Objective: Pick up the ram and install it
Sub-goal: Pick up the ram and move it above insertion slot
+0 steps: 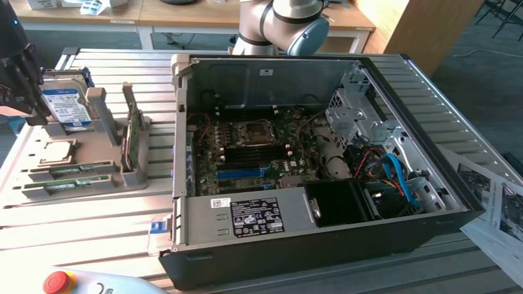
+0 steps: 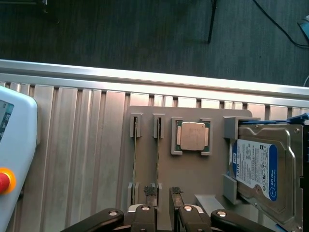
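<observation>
**Desk:** Start at the fingers. What do they hold?
**Photographer:** Nothing. The gripper's (image 2: pixel 162 192) two black fingers (image 2: pixel 150 189) stand apart with a clear gap, hovering over one end of the grey tray (image 2: pixel 193 169).
**Desk:** And the ram?
**Photographer:** The ram (image 2: pixel 158 159) stands on edge in its tray slot, untouched, roughly in line with that gap and closest to one finger. A second stick (image 2: pixel 135 159) sits parallel in the next slot, just beside it.
**Desk:** Around them?
**Photographer:** A square chip (image 2: pixel 192 136) lies in its pocket on the ram's other side. Beyond it, a hard drive (image 2: pixel 263 169) with a blue-and-white label is propped in its holder. A green card (image 1: pixel 131 138) stands upright on the tray's side nearer the computer case (image 1: pixel 327 257).
**Desk:** The case?
**Photographer:** Open on the slatted table (image 1: pixel 98 226), to the exterior view's right of the tray and well apart from the gripper. Its motherboard (image 1: pixel 253 147) is bare, with a blue slot (image 1: pixel 244 173) showing. A pale handset (image 2: pixel 17 140) with a red button (image 1: pixel 57 282) lies near the table's edge
</observation>
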Motion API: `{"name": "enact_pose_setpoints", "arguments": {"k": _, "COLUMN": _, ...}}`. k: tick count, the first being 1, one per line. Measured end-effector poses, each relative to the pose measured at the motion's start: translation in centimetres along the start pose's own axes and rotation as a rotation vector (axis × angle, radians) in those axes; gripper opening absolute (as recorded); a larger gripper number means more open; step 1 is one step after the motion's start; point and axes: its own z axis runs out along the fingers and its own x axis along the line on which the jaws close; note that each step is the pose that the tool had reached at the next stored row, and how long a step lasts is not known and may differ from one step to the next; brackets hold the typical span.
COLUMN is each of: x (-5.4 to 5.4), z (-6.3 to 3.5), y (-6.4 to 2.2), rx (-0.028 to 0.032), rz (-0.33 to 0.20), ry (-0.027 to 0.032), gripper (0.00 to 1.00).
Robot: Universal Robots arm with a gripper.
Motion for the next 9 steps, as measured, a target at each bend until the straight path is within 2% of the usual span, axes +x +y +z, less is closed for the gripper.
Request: {"name": "enact_pose_setpoints", "arguments": {"k": 9, "x": 0.02, "z": 0.82, "y": -0.03, "rx": 0.0000, "rz": 0.000, "ry": 0.0000, "gripper": 0.25}}
